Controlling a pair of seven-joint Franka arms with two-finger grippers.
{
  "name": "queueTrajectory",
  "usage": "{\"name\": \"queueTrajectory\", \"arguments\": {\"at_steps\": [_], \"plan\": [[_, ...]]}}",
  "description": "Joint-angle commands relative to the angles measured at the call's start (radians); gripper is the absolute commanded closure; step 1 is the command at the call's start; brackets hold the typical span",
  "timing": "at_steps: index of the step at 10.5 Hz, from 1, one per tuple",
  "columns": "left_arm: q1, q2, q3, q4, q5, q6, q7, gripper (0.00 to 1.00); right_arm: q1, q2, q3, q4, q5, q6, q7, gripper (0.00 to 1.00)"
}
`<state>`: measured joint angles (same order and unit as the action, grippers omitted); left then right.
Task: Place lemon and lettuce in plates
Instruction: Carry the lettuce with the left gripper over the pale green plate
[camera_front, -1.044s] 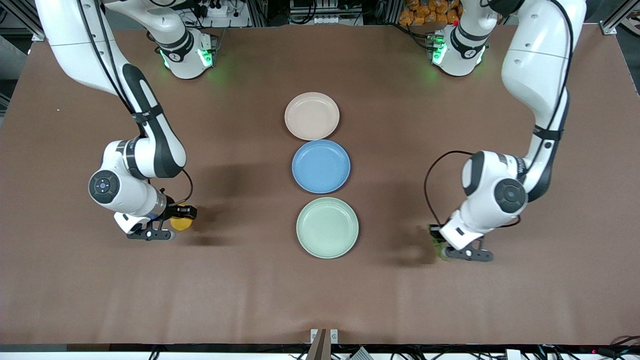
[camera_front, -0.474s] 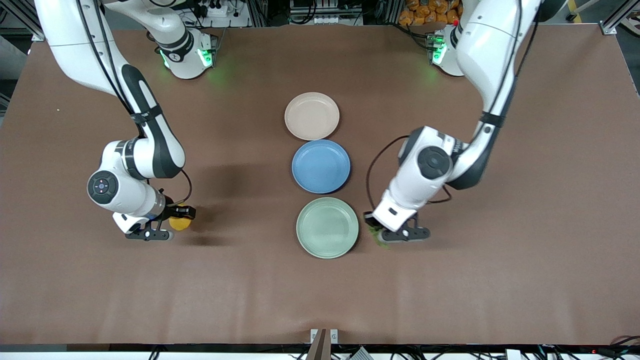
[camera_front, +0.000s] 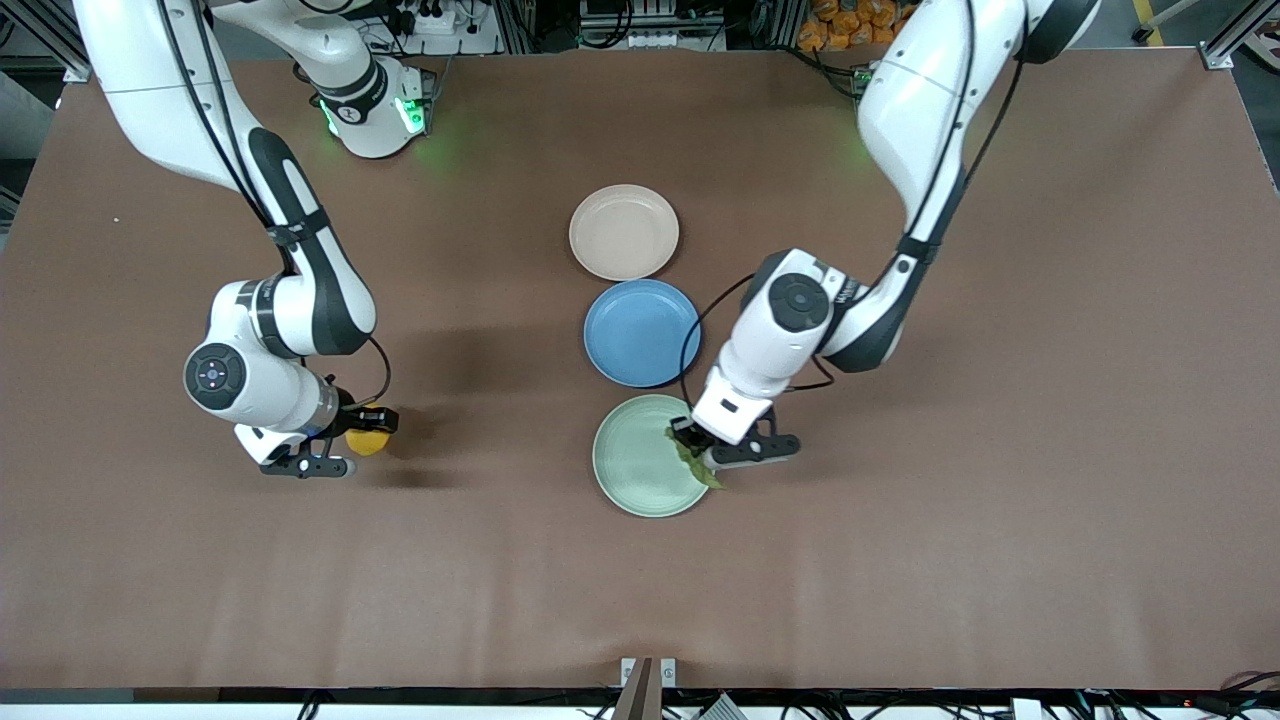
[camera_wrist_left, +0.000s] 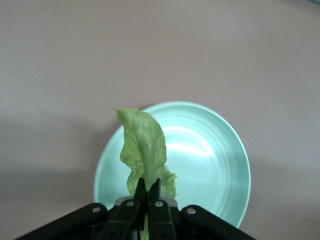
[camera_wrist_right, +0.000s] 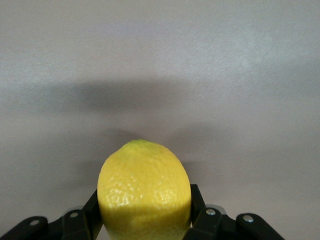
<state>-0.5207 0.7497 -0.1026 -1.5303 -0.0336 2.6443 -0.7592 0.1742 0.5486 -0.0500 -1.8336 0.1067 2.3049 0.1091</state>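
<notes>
My left gripper (camera_front: 696, 452) is shut on the lettuce (camera_front: 699, 468), a crinkled green leaf, and holds it over the edge of the mint green plate (camera_front: 632, 470) that faces the left arm's end. In the left wrist view the lettuce (camera_wrist_left: 143, 150) hangs from the closed fingertips over the mint plate (camera_wrist_left: 210, 160). My right gripper (camera_front: 366, 440) is shut on the lemon (camera_front: 366, 441), just above the table toward the right arm's end. The lemon (camera_wrist_right: 144, 192) fills the right wrist view between the fingers. The beige-pink plate (camera_front: 624, 232) lies empty, farthest from the front camera.
A blue plate (camera_front: 641, 332) lies between the beige-pink and mint green plates, all three in a row at the table's middle. Brown table surface surrounds them.
My left arm has swung from the left arm's end of the table toward the middle, carrying the lettuce over the mint green plate's edge. My right gripper with the lemon has shifted only slightly.
</notes>
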Motion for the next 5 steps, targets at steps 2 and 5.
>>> {"name": "queueTrajectory", "arguments": {"at_steps": [2,5], "plan": [[-0.059,0.031,0.018,0.022,-0.015,0.023,-0.037,0.89,0.031,-0.058,0.064,-0.007,0.034,-0.071,0.136,1.00],[-0.058,0.022,0.029,0.013,0.009,0.013,-0.051,0.00,0.119,-0.084,0.107,0.019,0.036,-0.165,0.357,1.00]]}}
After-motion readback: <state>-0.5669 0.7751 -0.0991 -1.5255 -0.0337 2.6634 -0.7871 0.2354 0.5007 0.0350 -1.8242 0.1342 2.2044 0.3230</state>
